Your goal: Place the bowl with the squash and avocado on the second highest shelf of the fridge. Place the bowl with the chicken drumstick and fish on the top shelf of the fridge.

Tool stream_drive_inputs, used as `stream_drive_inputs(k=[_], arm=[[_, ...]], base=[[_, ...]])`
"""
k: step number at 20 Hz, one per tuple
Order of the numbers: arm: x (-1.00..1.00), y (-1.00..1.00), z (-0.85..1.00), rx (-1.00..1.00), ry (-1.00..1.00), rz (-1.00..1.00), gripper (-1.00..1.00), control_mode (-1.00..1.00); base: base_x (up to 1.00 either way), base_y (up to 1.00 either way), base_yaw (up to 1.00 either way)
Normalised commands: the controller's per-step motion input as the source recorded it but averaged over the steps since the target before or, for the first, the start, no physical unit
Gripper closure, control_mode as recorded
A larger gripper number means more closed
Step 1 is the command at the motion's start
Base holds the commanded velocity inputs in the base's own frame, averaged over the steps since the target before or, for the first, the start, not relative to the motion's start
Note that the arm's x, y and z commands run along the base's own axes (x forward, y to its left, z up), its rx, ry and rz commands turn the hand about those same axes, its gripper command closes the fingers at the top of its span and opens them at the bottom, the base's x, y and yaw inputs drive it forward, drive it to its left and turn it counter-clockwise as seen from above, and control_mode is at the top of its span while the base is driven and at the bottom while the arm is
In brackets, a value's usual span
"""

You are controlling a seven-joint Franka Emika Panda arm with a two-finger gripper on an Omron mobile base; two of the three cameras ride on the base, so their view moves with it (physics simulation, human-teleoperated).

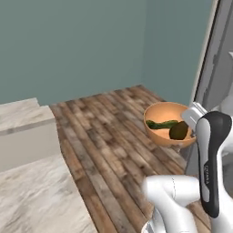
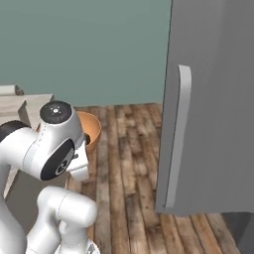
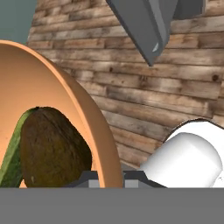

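One claw (image 3: 107,179) is clenched on the smooth orange-tan bowl's (image 1: 161,119) rim, above the plank floor (image 1: 104,136). The hand view adds a rough brown avocado (image 3: 52,148); the left base view, the squash (image 1: 161,124); the right, the grey fridge door (image 2: 213,99).

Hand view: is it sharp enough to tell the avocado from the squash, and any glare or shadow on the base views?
Hand view: close and soft-edged, yet the brown avocado and green squash separate clearly inside the orange bowl. Left base view: even light, no glare, bowl interior readable. Right base view: flat light, the arm hides most of the bowl.
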Motion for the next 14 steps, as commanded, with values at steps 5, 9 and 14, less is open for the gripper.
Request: stream_drive_inputs(k=[5,9,14], arm=[[0.00,0.00,0.00,0.00,0.00,0.00,1.00,1.00],[0.00,0.00,0.00,0.00,0.00,0.00,1.00,1.00],[0.00,0.00,0.00,0.00,0.00,0.00,1.00,1.00]], base=[[0.89,0.48,0.02],[0.99,0.58,0.00],[1.00,0.43,0.00]])
